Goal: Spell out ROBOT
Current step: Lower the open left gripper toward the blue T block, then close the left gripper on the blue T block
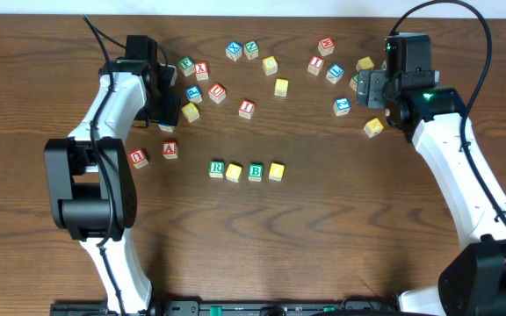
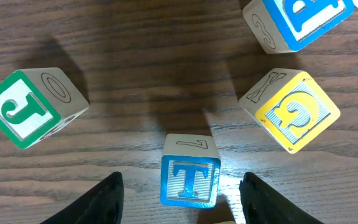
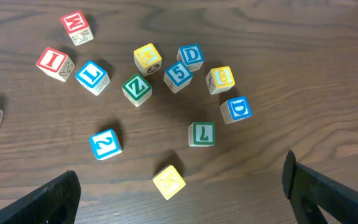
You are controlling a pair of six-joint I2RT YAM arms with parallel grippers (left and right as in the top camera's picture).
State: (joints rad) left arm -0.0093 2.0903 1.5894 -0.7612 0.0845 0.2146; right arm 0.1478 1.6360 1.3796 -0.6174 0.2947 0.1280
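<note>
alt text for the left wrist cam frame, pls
A blue T block sits on the wooden table between the left arm's open fingers, touching neither. Beyond it lie a green J block at left, a yellow block at right, and a blue block cropped at top right.

R block [image 1: 217,168], yellow block [image 1: 234,172], B block [image 1: 256,171] and second yellow block [image 1: 276,171] form a row mid-table [image 1: 350,237]; other blocks [image 1: 247,107] lie scattered toward the far edge.

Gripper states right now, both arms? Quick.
Left gripper: open, fingers either side of the blue T block, not touching it.
Right gripper: open, holding nothing.
</note>
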